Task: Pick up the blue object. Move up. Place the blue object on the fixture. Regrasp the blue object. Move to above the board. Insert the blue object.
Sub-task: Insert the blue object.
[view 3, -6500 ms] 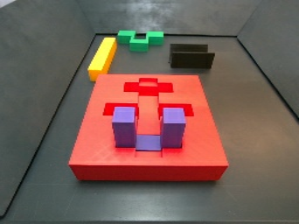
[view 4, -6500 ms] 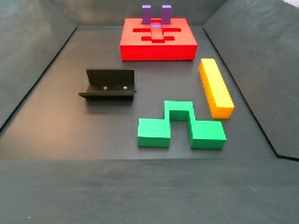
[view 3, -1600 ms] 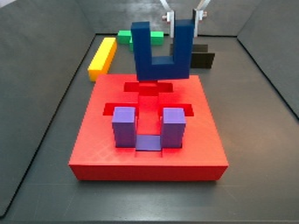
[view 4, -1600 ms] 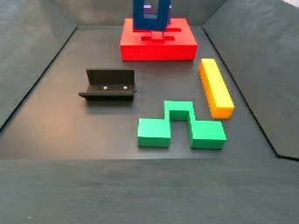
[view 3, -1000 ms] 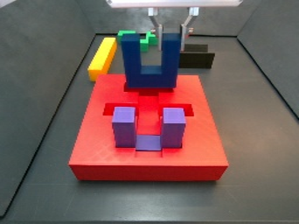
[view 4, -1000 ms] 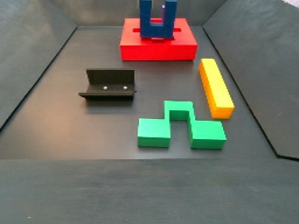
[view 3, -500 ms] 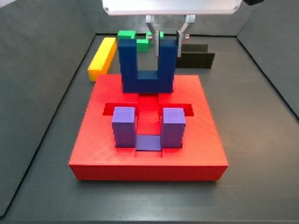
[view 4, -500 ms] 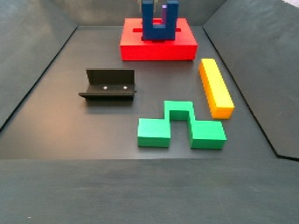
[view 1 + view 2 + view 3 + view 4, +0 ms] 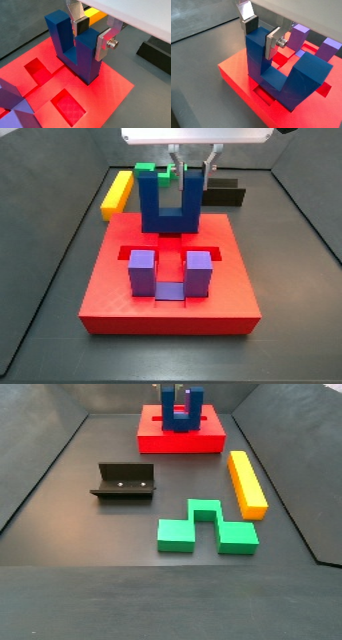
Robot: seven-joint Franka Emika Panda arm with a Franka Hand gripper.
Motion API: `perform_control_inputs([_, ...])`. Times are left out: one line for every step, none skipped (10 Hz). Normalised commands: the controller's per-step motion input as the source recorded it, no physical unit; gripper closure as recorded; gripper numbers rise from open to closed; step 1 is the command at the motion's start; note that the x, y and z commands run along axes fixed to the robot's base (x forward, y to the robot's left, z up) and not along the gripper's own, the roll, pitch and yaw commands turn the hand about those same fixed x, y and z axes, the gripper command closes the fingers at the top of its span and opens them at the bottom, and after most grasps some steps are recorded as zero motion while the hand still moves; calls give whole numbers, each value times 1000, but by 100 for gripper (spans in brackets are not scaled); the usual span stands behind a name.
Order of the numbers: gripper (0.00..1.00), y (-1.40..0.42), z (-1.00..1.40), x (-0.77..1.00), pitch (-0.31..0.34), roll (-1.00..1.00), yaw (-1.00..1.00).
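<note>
My hand (image 9: 91,31) is clamped on one prong of the blue object (image 9: 73,47), silver plates flat against its two opposite faces, near the prong's top end. In a side view the blue object (image 9: 171,200) stands upright, prongs up, bridge down, at the far end of the board (image 9: 170,278), with its bridge at or just inside the cutouts; how deep it sits I cannot tell.

Assessment: the block looks rigid and solid, with smooth flat faces and square edges. It should neither bend nor crush, and appears light for its bulk. Smooth faces may slip under a weak pinch. Holding one prong sets the weight off-centre, so it could tilt. A flat grip across a prong is the sound hold.

The purple block (image 9: 171,272) already occupies the near cutout. The fixture (image 9: 123,482) stands well apart.
</note>
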Motion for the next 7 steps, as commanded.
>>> perform_control_inputs([100,60,-46,0,50,20,0])
perform_control_inputs([100,0,-180,-71,11,110,0])
perform_control_inputs([100,-200,-286,-177,0,226,0])
perform_control_inputs([100,-449,-266,-134,10,389,0])
perform_control_inputs([100,-449,-266,-111,20,410,0])
perform_control_inputs([100,-426,-311,-109,24,419,0])
perform_control_inputs([100,-274,-629,0,0,364,0])
